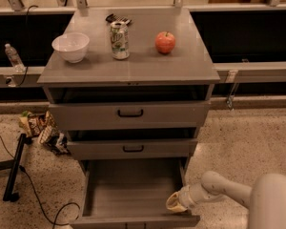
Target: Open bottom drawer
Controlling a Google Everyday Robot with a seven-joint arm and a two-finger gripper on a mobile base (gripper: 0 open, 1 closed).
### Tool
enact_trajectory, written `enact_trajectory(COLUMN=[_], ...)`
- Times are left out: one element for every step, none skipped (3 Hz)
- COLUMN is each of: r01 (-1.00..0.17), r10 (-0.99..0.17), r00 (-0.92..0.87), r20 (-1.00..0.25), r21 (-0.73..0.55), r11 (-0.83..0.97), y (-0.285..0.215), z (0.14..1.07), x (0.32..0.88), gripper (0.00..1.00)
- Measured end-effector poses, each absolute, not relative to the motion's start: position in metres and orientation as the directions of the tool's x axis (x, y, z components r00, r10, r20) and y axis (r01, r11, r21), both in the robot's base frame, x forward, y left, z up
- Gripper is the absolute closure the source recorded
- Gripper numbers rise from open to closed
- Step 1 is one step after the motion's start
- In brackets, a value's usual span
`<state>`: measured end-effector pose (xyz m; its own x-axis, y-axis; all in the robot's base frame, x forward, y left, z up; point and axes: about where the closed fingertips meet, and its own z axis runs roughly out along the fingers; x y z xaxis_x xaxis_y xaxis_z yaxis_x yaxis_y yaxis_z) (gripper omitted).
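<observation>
The bottom drawer of the grey metal cabinet stands pulled far out, showing its plain grey inside. Its front panel lies along the lower edge of the view and its handle is cut off. My gripper sits at the drawer's right side wall near the front corner, on the end of my white arm that comes in from the lower right. The mid-sized drawer and the tall top drawer above are each pulled out slightly, with black handles.
On the cabinet top stand a white bowl, a drink can and a red apple. Snack bags and a black stand leg with a cable lie on the floor at left. A water bottle stands on the left ledge.
</observation>
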<state>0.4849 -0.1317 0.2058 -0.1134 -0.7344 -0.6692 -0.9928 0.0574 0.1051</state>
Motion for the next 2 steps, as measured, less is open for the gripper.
enact_trajectory(r01=[-0.988,-0.946], r10=[-0.687,-0.601], r00=[-0.108,-0.105], r20=[-0.718,-0.792], r21=[-0.001,-0.107], r11=[0.156,0.307], y=[-0.158,-0.188], z=[0.252,0.299], x=[0.495,0.509], gripper=[1.0,1.0])
